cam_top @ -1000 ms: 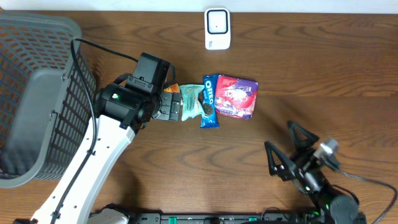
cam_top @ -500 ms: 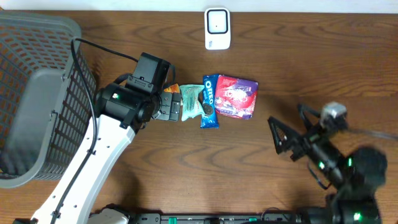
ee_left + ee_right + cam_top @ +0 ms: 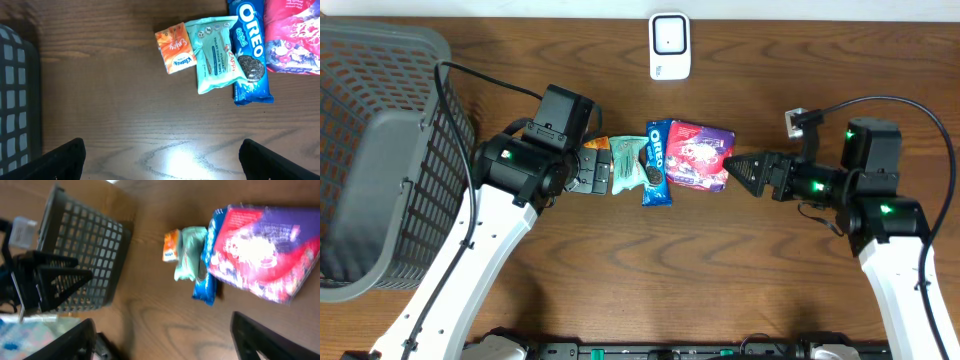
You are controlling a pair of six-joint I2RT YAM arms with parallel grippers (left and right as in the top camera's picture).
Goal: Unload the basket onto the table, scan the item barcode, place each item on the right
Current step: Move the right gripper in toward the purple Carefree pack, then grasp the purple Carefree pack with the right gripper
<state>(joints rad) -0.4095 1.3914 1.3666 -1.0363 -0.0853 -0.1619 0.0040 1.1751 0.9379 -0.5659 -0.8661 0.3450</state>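
Four items lie in a row mid-table: an orange packet [image 3: 597, 142], a teal wipes pack [image 3: 628, 163], a blue Oreo pack [image 3: 657, 162] and a red-and-purple snack bag [image 3: 701, 155]. My left gripper [image 3: 595, 172] hovers at the row's left end, open, with only bare wood between its fingers [image 3: 60, 160]. My right gripper [image 3: 745, 170] points left, its tips just right of the snack bag [image 3: 260, 250], open and empty. A white scanner [image 3: 670, 45] stands at the back edge. No barcode shows on any item.
A large grey wire basket [image 3: 380, 150] fills the table's left side, close behind my left arm. The right arm's cable [image 3: 920, 110] loops above its wrist. Bare wood lies in front of the items.
My right arm has swung up from the front edge to just right of the snack bag, now pointing left. The left arm and the items have not moved.
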